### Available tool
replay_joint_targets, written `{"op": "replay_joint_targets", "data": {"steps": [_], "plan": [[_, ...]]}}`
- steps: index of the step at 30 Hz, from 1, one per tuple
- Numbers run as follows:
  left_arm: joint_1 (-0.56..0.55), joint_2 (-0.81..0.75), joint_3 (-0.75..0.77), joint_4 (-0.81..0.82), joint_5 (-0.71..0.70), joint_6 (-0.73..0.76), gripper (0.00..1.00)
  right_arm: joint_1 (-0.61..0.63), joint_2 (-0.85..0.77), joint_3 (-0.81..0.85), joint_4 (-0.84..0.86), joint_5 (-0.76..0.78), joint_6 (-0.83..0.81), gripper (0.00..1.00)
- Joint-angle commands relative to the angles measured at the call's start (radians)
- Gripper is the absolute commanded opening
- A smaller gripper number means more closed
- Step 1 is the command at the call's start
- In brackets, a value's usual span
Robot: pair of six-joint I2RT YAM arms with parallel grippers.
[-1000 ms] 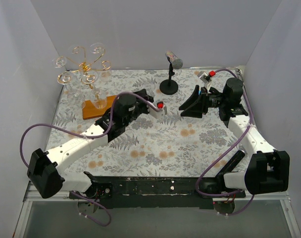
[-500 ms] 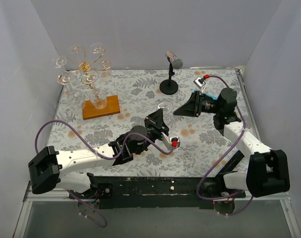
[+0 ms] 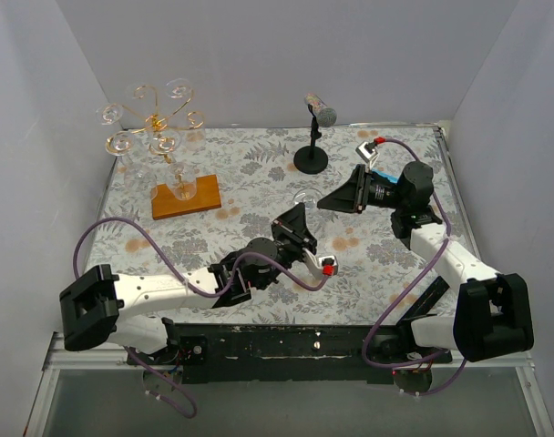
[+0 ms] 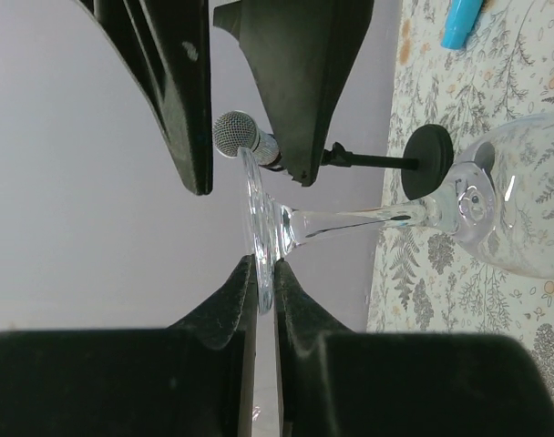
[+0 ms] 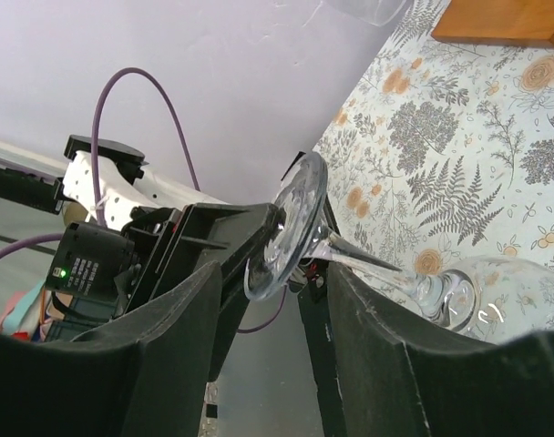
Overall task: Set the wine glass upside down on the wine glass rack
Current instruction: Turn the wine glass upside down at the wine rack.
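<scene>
Gold wire wine glass rack [image 3: 200, 196], curled arms on an orange-brown wooden base, stands at the far left of the floral-patterned table [image 3: 259, 155]. The clear stemmed wine glass [image 4: 350, 218] hangs upside down over mid-table, well apart from it. The left gripper [image 4: 263, 273] is clamped narrow on the rim of the glass's foot. The right gripper [image 5: 272, 282] stands wide, one finger on either side of that foot; contact cannot be told.

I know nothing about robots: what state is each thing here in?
wine glass: upside down, held by its foot.
left gripper: shut on the glass's foot.
right gripper: open, fingers either side of the foot.
wine glass rack: upright on its wooden base.
microphone: upright on its stand.
</scene>
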Motion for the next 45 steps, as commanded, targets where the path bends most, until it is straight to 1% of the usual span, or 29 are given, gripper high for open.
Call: {"op": "replay_joint_targets", "data": {"steps": [1, 3, 8, 9, 10, 11, 13, 17, 19, 21, 23, 26, 28, 29, 31, 32, 33, 34, 38, 40, 41, 43, 45], "plan": [[-0.014, -0.001, -0.003, 0.093, -0.011, 0.016, 0.0, 0.007, 0.002, 0.01, -0.041, 0.028, -0.031, 0.57], [-0.017, 0.007, -0.001, 0.093, -0.014, 0.025, 0.0, 0.007, 0.002, 0.018, -0.072, 0.036, -0.053, 0.54], [-0.02, 0.011, 0.0, 0.092, -0.019, 0.035, 0.0, 0.015, 0.003, 0.039, -0.145, 0.048, -0.108, 0.45], [-0.021, 0.013, 0.002, 0.088, -0.02, 0.039, 0.0, 0.016, 0.003, 0.039, -0.15, 0.05, -0.111, 0.37], [-0.023, 0.014, 0.002, 0.084, -0.02, 0.04, 0.0, 0.016, 0.003, 0.038, -0.15, 0.05, -0.111, 0.35], [-0.026, 0.016, 0.003, 0.079, -0.022, 0.043, 0.0, 0.016, 0.006, 0.038, -0.153, 0.05, -0.111, 0.29], [-0.029, 0.017, 0.008, 0.069, -0.023, 0.052, 0.0, 0.016, 0.009, 0.038, -0.152, 0.045, -0.105, 0.22], [-0.037, 0.024, 0.019, 0.041, -0.023, 0.071, 0.0, 0.016, 0.006, 0.03, -0.129, 0.039, -0.079, 0.06], [-0.04, 0.027, 0.026, 0.024, -0.022, 0.078, 0.02, 0.016, 0.002, 0.03, -0.126, 0.034, -0.075, 0.01], [-0.045, 0.03, 0.034, 0.016, -0.022, 0.082, 0.07, 0.016, 0.003, 0.027, -0.112, 0.028, -0.067, 0.01], [-0.048, 0.033, 0.045, 0.016, -0.022, 0.075, 0.15, 0.016, 0.002, 0.024, -0.098, 0.023, -0.056, 0.01], [-0.058, 0.034, 0.054, 0.015, -0.023, 0.031, 0.32, 0.016, 0.006, 0.019, -0.078, 0.017, -0.048, 0.01], [-0.071, 0.025, 0.065, -0.023, -0.027, -0.038, 0.44, 0.013, 0.005, 0.018, -0.066, 0.014, -0.048, 0.01], [-0.077, 0.018, 0.074, -0.063, -0.028, -0.099, 0.5, 0.011, 0.003, 0.016, -0.06, 0.014, -0.047, 0.01], [-0.097, -0.007, 0.1, -0.164, -0.023, -0.272, 0.68, 0.008, 0.0, 0.018, -0.058, 0.013, -0.051, 0.01], [-0.104, -0.022, 0.114, -0.218, -0.02, -0.341, 0.79, 0.005, 0.002, 0.016, -0.055, 0.011, -0.055, 0.01], [-0.113, -0.042, 0.129, -0.273, -0.014, -0.43, 0.93, 0.004, 0.0, 0.018, -0.055, 0.013, -0.056, 0.01], [-0.117, -0.061, 0.152, -0.325, -0.001, -0.513, 0.98, 0.002, 0.002, 0.018, -0.055, 0.013, -0.059, 0.01], [-0.12, -0.131, 0.276, -0.546, 0.053, -0.957, 0.98, 0.002, 0.006, 0.018, -0.055, 0.016, -0.076, 0.01], [-0.112, -0.16, 0.325, -0.586, 0.03, -1.172, 0.98, 0.002, 0.006, 0.019, -0.055, 0.016, -0.082, 0.01], [-0.095, -0.173, 0.348, -0.609, 0.044, -1.287, 0.98, 0.002, 0.008, 0.019, -0.055, 0.016, -0.085, 0.01], [-0.017, -0.185, 0.399, -0.667, 0.129, -1.51, 0.98, 0.002, 0.011, 0.019, -0.055, 0.016, -0.09, 0.01], [0.117, -0.188, 0.45, -0.75, 0.251, -1.735, 0.98, 0.002, 0.011, 0.019, -0.057, 0.016, -0.094, 0.01]]}}
